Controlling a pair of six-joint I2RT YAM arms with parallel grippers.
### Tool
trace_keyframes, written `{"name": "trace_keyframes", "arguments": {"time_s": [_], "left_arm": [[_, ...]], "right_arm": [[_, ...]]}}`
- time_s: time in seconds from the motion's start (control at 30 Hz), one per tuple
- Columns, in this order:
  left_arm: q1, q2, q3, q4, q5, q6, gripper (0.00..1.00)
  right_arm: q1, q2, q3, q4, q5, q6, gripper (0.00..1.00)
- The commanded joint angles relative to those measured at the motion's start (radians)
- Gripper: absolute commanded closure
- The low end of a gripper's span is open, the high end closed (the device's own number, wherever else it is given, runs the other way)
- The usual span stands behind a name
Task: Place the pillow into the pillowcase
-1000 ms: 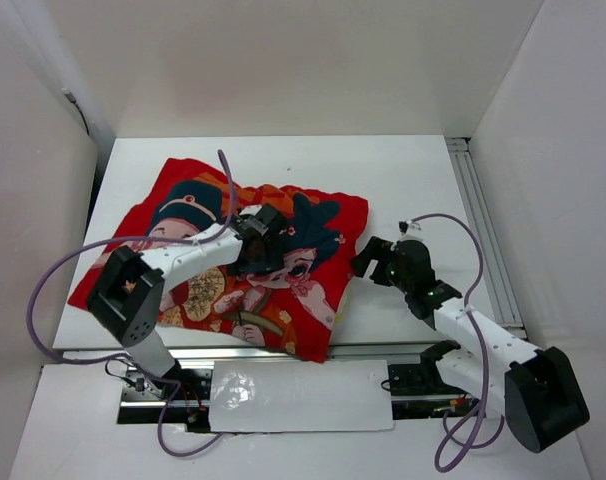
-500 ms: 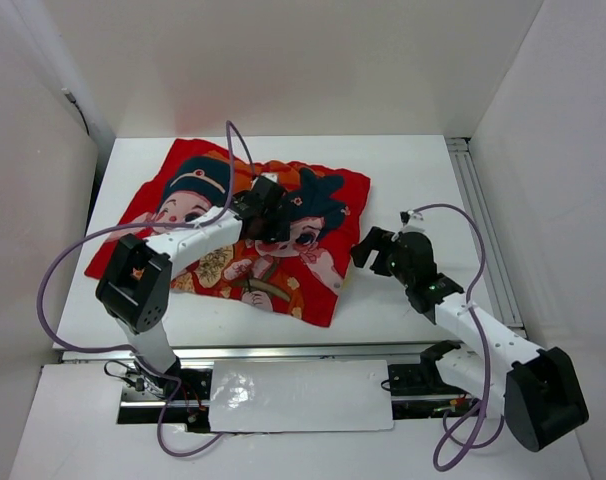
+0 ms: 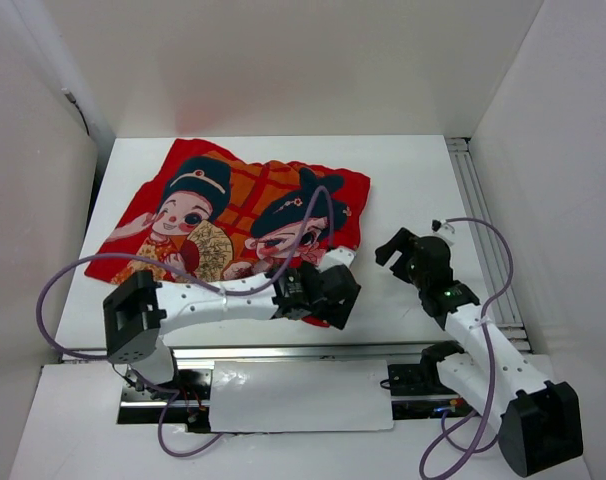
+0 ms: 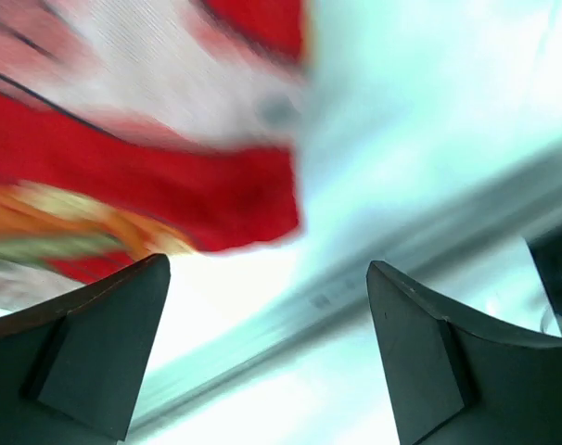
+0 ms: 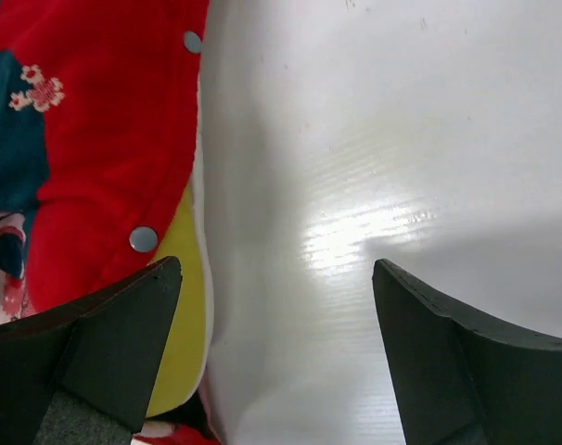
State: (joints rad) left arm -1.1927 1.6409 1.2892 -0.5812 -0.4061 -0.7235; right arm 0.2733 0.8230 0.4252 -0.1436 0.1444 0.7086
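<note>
Across the left and centre of the white worktop point(image 3: 413, 170) lies the red pillowcase point(image 3: 253, 200), printed side up and spread nearly flat, its open, snap-studded side turned toward the right arm. Of the pillow point(image 5: 176, 357) only a yellow strip with a pale border shows, peeping from that opening in the right wrist view beside a metal snap point(image 5: 143, 238). Judged from this, the pillow sits almost wholly inside the case, and what remains is to tuck in the exposed edge and settle the fabric. Left claw point(image 4: 267, 269): jaws spread wide with nothing between them, poised at the near right corner of the case, probably placed to pull or smooth that corner; its view is blurred, so contact with the cloth cannot be told. Right claw point(image 5: 276, 269): likewise wide apart and empty, over bare worktop just beside the opening, a position that would suit pinching the studded hem next.
</note>
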Motion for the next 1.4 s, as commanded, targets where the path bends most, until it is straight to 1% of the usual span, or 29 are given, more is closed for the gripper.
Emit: {"name": "trace_keyframes", "arguments": {"time_s": [0.0,0.1,0.2,0.3,0.4,0.43,0.47,0.5,0.53,0.57,0.6,0.7,0.77,0.8,0.83,0.87,0.9,0.93,0.97,1.0,1.03,1.07,1.17,1.2,1.23,1.27,1.3,1.33,1.37], "left_arm": [[-0.004,0.054,-0.054,0.028,0.061,-0.189,0.00],[-0.004,0.117,-0.045,0.046,0.061,-0.289,0.00],[-0.004,0.169,-0.016,0.046,-0.002,-0.375,0.00],[-0.004,0.212,0.028,-0.015,-0.071,-0.435,0.00],[-0.004,0.270,0.054,-0.016,-0.082,-0.444,0.11],[-0.004,0.283,0.071,-0.026,-0.082,-0.444,0.33],[-0.004,0.293,0.071,-0.026,-0.082,-0.444,0.46],[-0.004,0.306,0.088,-0.055,-0.092,-0.464,0.63],[-0.004,0.306,0.088,-0.055,-0.092,-0.464,0.73],[-0.004,0.306,0.088,-0.055,-0.105,-0.464,0.95],[-0.004,0.306,0.088,-0.055,-0.105,-0.476,1.00],[-0.004,0.257,0.065,-0.046,-0.114,-0.476,1.00],[-0.004,0.200,0.019,-0.025,-0.123,-0.476,1.00],[-0.004,0.166,0.000,-0.013,-0.123,-0.461,1.00],[-0.004,0.090,-0.043,0.003,-0.123,-0.441,1.00],[-0.004,0.050,-0.068,0.027,-0.123,-0.418,1.00],[-0.004,0.013,-0.092,0.087,-0.113,-0.394,1.00],[-0.004,-0.057,-0.140,0.125,-0.100,-0.329,1.00],[-0.013,-0.090,-0.163,0.167,-0.088,-0.302,1.00],[-0.013,-0.117,-0.183,0.234,-0.050,-0.277,1.00],[-0.013,-0.142,-0.212,0.268,-0.027,-0.213,1.00],[-0.013,-0.160,-0.212,0.288,-0.008,-0.194,1.00],[-0.022,-0.210,-0.203,0.314,0.073,-0.117,1.00],[-0.022,-0.225,-0.203,0.323,0.087,-0.105,1.00],[-0.022,-0.225,-0.193,0.323,0.105,-0.075,1.00],[-0.031,-0.237,-0.177,0.323,0.118,-0.064,1.00],[-0.031,-0.237,-0.168,0.323,0.118,-0.051,1.00],[-0.031,-0.248,-0.157,0.323,0.130,-0.042,1.00],[-0.041,-0.248,-0.136,0.323,0.130,-0.031,1.00]], "right_arm": [[-0.032,-0.034,-0.012,-0.061,-0.060,0.014,0.09],[-0.042,-0.068,-0.054,-0.001,-0.168,0.003,0.09],[-0.042,-0.091,-0.088,0.054,-0.257,-0.006,0.09],[-0.042,-0.116,-0.088,0.055,-0.285,-0.038,0.09],[-0.051,-0.140,-0.088,0.044,-0.275,-0.075,0.09],[-0.051,-0.150,-0.079,0.032,-0.275,-0.087,0.09],[-0.051,-0.150,-0.078,0.032,-0.284,-0.098,0.09],[-0.051,-0.150,-0.078,0.032,-0.293,-0.109,0.09],[-0.051,-0.150,-0.078,0.032,-0.307,-0.109,0.09],[-0.051,-0.150,-0.078,0.032,-0.318,-0.119,0.09],[-0.051,-0.137,-0.089,0.045,-0.328,-0.120,0.09],[-0.051,-0.116,-0.115,0.099,-0.400,-0.138,0.10],[-0.051,-0.084,-0.140,0.154,-0.489,-0.179,0.15],[-0.051,-0.070,-0.140,0.171,-0.517,-0.190,0.16],[-0.051,-0.043,-0.140,0.191,-0.548,-0.214,0.16],[-0.040,-0.029,-0.140,0.237,-0.609,-0.230,0.18],[-0.026,-0.013,-0.140,0.258,-0.623,-0.239,0.18],[-0.016,0.019,-0.140,0.306,-0.637,-0.250,0.18],[0.003,0.039,-0.125,0.329,-0.650,-0.261,0.22],[0.015,0.062,-0.111,0.341,-0.651,-0.290,0.24],[0.029,0.115,-0.094,0.354,-0.676,-0.305,0.27],[0.044,0.145,-0.076,0.354,-0.689,-0.326,0.31],[0.127,0.273,0.000,0.412,-0.689,-0.353,0.51],[0.168,0.309,0.029,0.442,-0.703,-0.353,0.54],[0.185,0.376,0.044,0.478,-0.716,-0.339,0.63],[0.214,0.402,0.070,0.559,-0.745,-0.302,0.91],[0.231,0.419,0.070,0.620,-0.746,-0.302,0.91],[0.248,0.419,0.070,0.689,-0.746,-0.261,1.00],[0.265,0.419,0.070,0.757,-0.746,-0.261,1.00]]}}
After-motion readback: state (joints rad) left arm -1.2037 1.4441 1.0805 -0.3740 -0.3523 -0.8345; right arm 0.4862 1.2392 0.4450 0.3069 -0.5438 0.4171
